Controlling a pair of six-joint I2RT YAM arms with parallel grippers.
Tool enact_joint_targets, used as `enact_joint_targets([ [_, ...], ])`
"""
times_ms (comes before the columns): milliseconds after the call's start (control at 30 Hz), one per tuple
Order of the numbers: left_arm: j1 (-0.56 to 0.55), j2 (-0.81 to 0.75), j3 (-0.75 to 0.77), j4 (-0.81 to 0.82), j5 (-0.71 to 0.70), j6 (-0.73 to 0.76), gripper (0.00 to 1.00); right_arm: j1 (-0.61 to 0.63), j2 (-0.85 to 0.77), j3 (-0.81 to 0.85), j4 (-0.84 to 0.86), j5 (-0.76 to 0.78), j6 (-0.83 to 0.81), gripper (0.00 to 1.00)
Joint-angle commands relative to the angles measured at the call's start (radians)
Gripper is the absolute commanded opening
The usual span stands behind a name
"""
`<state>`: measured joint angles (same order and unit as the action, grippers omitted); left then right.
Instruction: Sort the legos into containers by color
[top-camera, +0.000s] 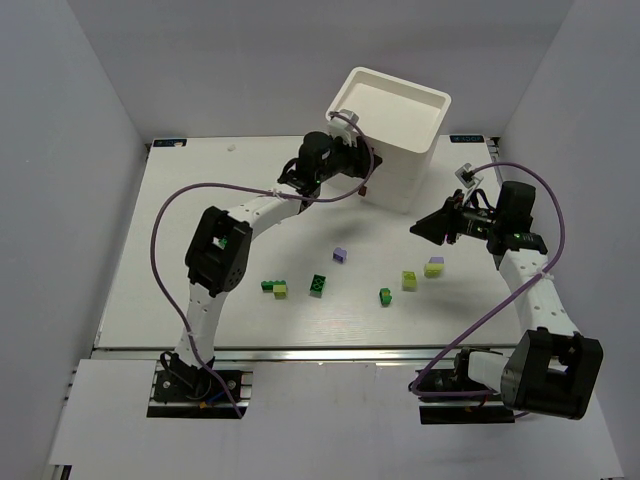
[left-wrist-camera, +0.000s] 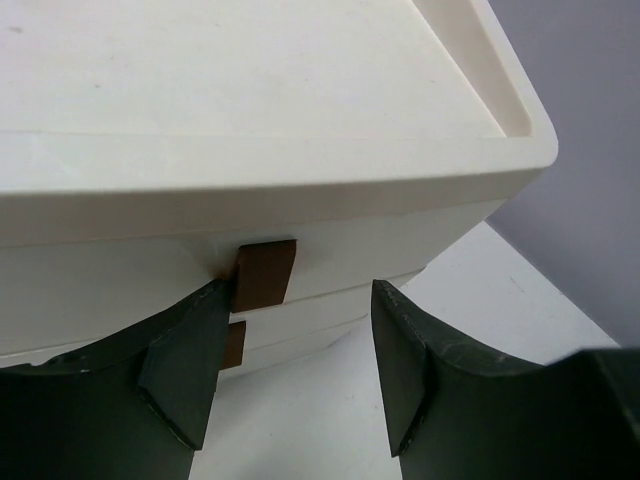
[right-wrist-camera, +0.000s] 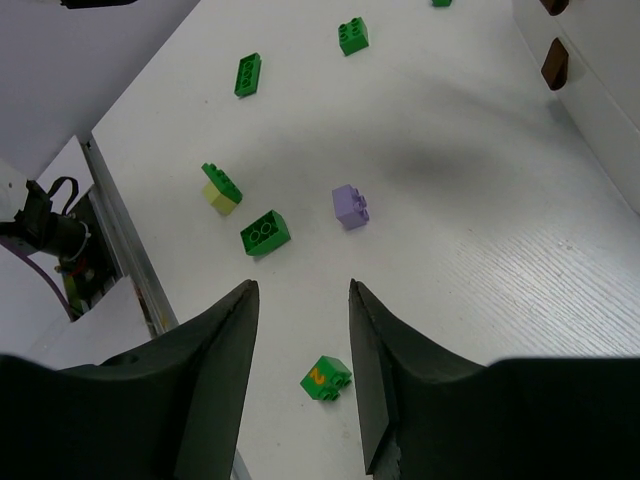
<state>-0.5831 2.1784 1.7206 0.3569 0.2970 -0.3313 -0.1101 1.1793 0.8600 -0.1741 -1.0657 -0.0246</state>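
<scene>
The containers are white drawers in a boxy unit (top-camera: 392, 130) at the back, each with a small brown handle (left-wrist-camera: 265, 272). My left gripper (top-camera: 362, 172) hovers at the unit's front, open (left-wrist-camera: 295, 370). Its left fingertip (left-wrist-camera: 205, 330) is just left of the upper handle, with nothing between the jaws. Legos lie loose on the table: a purple one (top-camera: 340, 255), a dark green one (top-camera: 318, 285), a green and lime pair (top-camera: 274, 288), a green one (top-camera: 386, 296), a lime one (top-camera: 409, 280). My right gripper (top-camera: 425, 228) hangs open (right-wrist-camera: 300, 290) above a green lego marked 2 (right-wrist-camera: 326, 378).
A purple and lime lego (top-camera: 434, 267) lies under the right arm. The right wrist view shows more green legos (right-wrist-camera: 248, 75) farther left and the table's near rail (right-wrist-camera: 120, 220). White walls enclose the table on both sides.
</scene>
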Motion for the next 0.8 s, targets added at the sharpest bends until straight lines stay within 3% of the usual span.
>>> enact_joint_targets([
  [0,-0.035,0.023,0.103,-0.065,-0.135,0.084,0.68,-0.002,-0.026,0.011,0.016,-0.013,0.009,0.47],
  [133,-0.061,0.037,0.154,-0.124,-0.264,0.12,0.66,-0.003,-0.027,0.011,0.015,-0.013,0.009,0.47],
  [233,-0.081,0.043,0.174,-0.148,-0.347,0.141,0.59,-0.003,-0.027,0.013,0.013,-0.014,0.009,0.47],
  [600,-0.09,0.047,0.189,-0.159,-0.401,0.147,0.14,-0.003,-0.029,0.008,0.012,-0.01,0.008,0.47],
  [767,-0.09,-0.005,0.1,-0.115,-0.398,0.15,0.0,-0.006,-0.027,0.007,0.01,-0.004,0.005,0.47],
])
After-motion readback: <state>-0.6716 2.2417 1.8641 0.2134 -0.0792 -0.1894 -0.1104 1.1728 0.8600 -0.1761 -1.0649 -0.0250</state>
